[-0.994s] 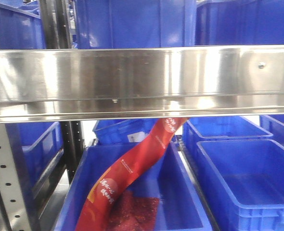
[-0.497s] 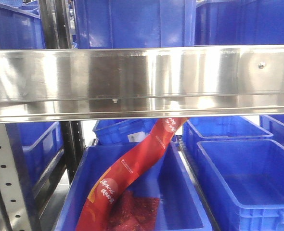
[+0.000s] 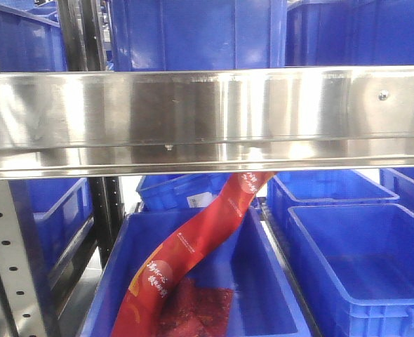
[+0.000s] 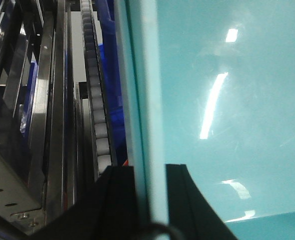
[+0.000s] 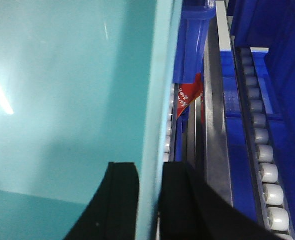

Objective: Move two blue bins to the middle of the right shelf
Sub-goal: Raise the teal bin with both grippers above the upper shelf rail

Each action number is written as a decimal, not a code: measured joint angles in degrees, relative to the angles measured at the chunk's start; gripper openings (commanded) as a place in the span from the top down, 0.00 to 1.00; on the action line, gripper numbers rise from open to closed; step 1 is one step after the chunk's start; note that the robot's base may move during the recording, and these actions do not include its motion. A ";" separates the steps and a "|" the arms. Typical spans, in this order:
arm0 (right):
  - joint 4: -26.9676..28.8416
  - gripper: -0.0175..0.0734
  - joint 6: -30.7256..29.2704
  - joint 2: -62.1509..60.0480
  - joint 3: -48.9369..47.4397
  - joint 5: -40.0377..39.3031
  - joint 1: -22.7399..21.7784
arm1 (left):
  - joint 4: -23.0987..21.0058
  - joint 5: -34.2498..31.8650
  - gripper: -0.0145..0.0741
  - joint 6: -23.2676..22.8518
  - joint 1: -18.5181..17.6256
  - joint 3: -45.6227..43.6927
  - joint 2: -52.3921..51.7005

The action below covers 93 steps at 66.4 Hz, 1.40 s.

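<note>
Nothing really moved vs a sec ago, so prob still mid-carry: L jaws [image 4: 150, 200] & R jaws [image 5: 148, 200] both pinched shut on side walls of blue bin [image 4: 227, 100], held up near shelf [image 3: 207, 119] w/ rollers [image 5: 267, 172].

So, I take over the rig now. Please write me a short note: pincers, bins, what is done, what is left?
Left pincer: shut on the rim of a teal bin.
Right pincer: shut on the opposite teal rim.
Front view: steel shelf beam, blue bins above and below; one lower bin holds a red packet.
Done: a bin is gripped by both arms.
Left: placing it; cannot tell how many bins are already moved.
</note>
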 measured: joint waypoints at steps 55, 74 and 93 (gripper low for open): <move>-3.95 0.99 7.56 13.63 7.42 -4.52 -2.17 | -0.01 -3.32 0.96 -0.11 0.54 7.37 12.96; -3.95 0.71 9.72 15.10 7.42 -5.32 -3.00 | -0.01 -3.91 0.64 -0.11 0.54 7.37 15.00; -4.57 0.40 11.11 15.10 6.79 -8.97 -3.07 | -1.19 -8.57 0.35 -0.11 0.54 6.65 15.00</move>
